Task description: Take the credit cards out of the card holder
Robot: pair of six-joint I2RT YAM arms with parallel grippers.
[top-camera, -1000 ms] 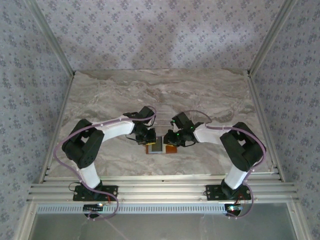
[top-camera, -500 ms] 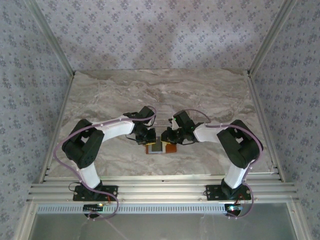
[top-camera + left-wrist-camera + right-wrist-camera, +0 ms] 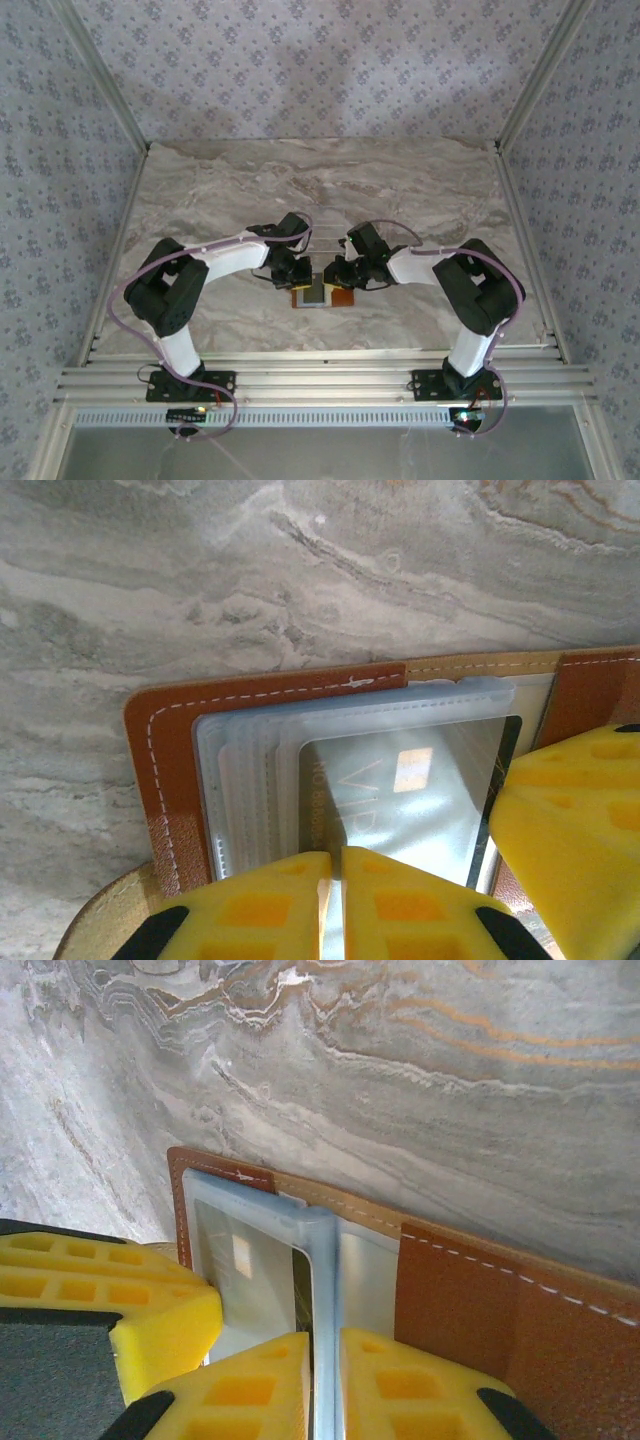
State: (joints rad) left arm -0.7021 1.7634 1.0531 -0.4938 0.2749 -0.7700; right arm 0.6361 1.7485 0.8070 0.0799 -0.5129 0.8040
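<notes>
The brown card holder (image 3: 343,297) lies open on the marble table between both grippers, its clear sleeves fanned out. In the left wrist view its leather rim (image 3: 165,750) frames a silvery credit card (image 3: 400,790) marked VIP, partly inside a sleeve. My left gripper (image 3: 335,900) is shut over the middle of that card. In the right wrist view my right gripper (image 3: 323,1380) is shut on the pale blue sleeve fold (image 3: 323,1250) of the card holder (image 3: 460,1290), with the card (image 3: 245,1260) showing through the sleeve to the left. From above, the left gripper (image 3: 297,277) and right gripper (image 3: 338,277) meet over the holder.
The marble table (image 3: 320,190) stretches away beyond the holder, bounded by patterned walls and a metal rail at the near edge. The other arm's yellow finger (image 3: 570,830) crowds the right of the left wrist view.
The right gripper moved slightly left over the card holder. The left arm and the holder have kept still.
</notes>
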